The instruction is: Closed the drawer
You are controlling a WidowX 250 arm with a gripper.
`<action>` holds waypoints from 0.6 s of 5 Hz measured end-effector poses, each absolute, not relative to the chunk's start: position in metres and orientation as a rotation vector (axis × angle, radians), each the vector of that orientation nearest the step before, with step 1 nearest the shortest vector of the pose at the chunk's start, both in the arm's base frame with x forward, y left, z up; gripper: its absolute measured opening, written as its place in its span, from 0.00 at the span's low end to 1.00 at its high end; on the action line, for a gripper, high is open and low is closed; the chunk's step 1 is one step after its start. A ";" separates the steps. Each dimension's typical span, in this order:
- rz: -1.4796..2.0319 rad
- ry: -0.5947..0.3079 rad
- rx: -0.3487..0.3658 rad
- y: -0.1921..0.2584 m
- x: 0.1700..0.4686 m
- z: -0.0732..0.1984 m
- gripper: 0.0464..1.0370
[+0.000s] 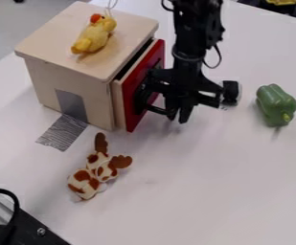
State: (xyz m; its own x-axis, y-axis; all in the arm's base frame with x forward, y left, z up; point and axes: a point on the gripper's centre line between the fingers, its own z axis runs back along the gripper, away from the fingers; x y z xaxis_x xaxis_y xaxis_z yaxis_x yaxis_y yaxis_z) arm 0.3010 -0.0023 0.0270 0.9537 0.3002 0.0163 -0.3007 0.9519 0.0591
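A wooden box [48, 72] is holding its red-fronted drawer [132, 82] slightly open, the gripper [178, 117] hanging beside it — spread or pressed together, I cannot tell. Off-centre pushing could be skewing the drawer — and jamming it.

From here, the box [44, 83] is standing at the desk's [208, 191] far left, its drawer [131, 107] facing right. A toy duck [96, 36] is lying on top. Tape [62, 133] is running from box to desk. The plush toy [83, 184] is lying before the box; the claw [177, 118] is hanging between drawer and pepper [276, 101].
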 end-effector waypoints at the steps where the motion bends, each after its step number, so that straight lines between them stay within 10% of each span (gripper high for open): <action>1: 0.322 -0.015 0.059 0.008 0.296 0.029 0.08; 2: 0.319 0.004 0.061 0.013 0.291 0.026 0.10; 3: 0.366 0.032 0.055 0.015 0.283 0.022 0.34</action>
State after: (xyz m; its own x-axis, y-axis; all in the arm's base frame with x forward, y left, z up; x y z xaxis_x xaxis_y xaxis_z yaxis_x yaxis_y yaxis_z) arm 0.2828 0.0151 0.0219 0.9333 0.3585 -0.0217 -0.3567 0.9323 0.0597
